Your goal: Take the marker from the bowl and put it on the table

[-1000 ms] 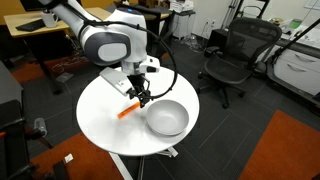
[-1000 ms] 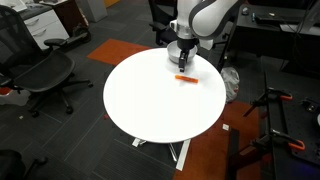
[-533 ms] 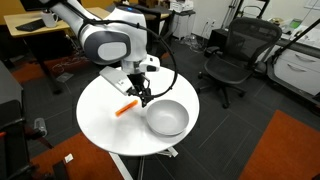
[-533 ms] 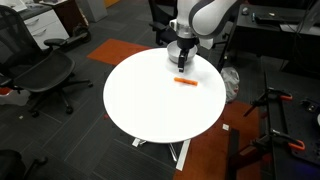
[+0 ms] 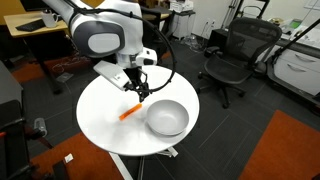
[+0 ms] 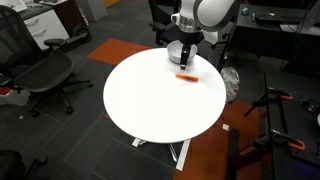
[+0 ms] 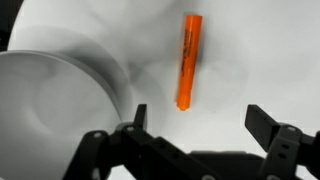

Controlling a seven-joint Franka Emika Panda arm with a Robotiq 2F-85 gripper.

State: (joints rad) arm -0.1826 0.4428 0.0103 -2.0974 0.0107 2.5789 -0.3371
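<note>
The orange marker (image 5: 129,112) lies flat on the white round table (image 5: 100,115), just beside the white-grey bowl (image 5: 167,118). It also shows in an exterior view (image 6: 186,77) and in the wrist view (image 7: 189,60). The bowl fills the left of the wrist view (image 7: 50,95). My gripper (image 5: 139,90) hangs open and empty a little above the marker; its fingers (image 7: 200,125) stand apart below the marker in the wrist view. In an exterior view the gripper (image 6: 183,64) hides a small part of the bowl.
Black office chairs stand around the table (image 5: 232,60) (image 6: 40,75). A wooden desk (image 5: 40,35) stands behind the arm. An orange carpet patch (image 5: 285,150) lies on the floor.
My gripper has risen away from the marker, which stays lying on the table next to the bowl.
</note>
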